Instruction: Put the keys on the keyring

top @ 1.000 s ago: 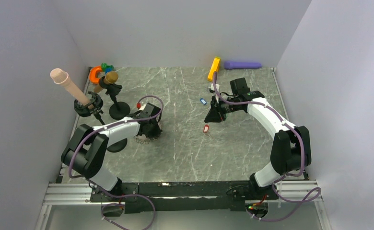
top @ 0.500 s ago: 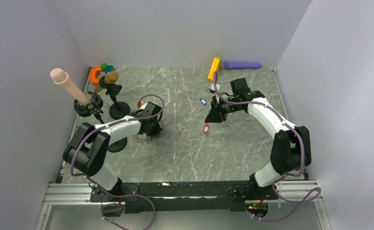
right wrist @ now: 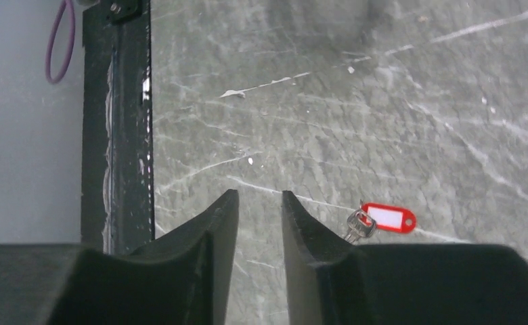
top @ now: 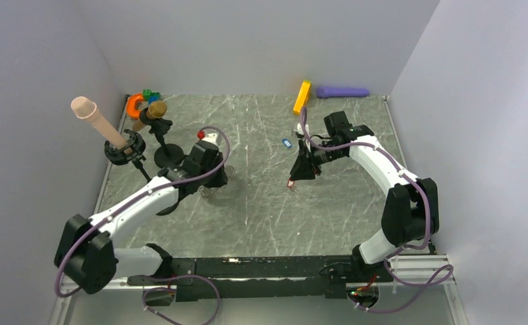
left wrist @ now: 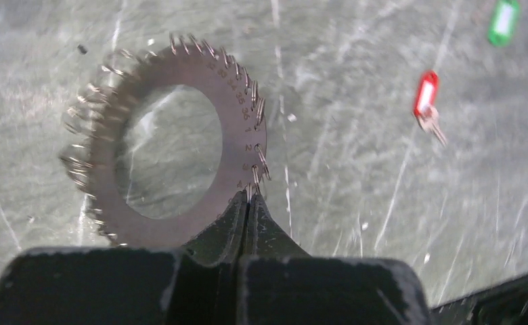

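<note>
Now | your left gripper (left wrist: 248, 201) pinches the keyring (left wrist: 237, 101) by its rim over the tabletop's (top: 261, 203) left half, leaving the loop free | your right gripper (right wrist: 258, 202), half-parted and empty, is poised well above the red key (right wrist: 386, 219) mid-tabletop, likely for pickup.

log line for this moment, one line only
left gripper: shut on keyring rim | right gripper: open, empty | red key: well below right gripper, not gripped | keys on keyring: none visible

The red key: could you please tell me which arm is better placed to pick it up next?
The right. The right pincer hangs open well above the red key, whereas the left pincer is shut on the keyring.
</note>
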